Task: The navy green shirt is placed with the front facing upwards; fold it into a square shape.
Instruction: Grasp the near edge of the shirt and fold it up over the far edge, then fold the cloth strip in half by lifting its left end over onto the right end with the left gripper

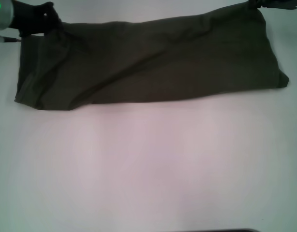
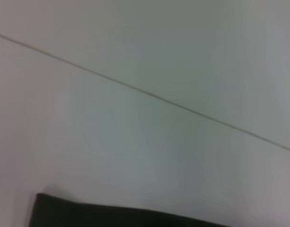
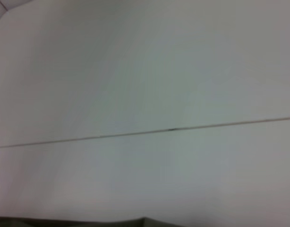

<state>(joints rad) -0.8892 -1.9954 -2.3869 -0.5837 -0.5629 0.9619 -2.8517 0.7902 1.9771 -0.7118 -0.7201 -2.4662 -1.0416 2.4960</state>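
The far part of the table (image 1: 148, 169) is taken up by the navy green shirt (image 1: 153, 63), laid as a long folded band from side to side. The whole near half of the table is left bare. At the band's far left corner the way is blocked by the left gripper (image 1: 51, 21); the far right corner is crowded by the right gripper (image 1: 264, 4).

Soft, matt cotton-like cloth: the navy green shirt (image 1: 153, 60) lies in a long folded band along the far edge of the worktop (image 1: 148, 164), its surface creased and dull. The worktop is a smooth, pale, faintly sheened board, crossed by a thin seam (image 2: 149, 94). The left hand (image 1: 39, 19) looks like matt black plastic.
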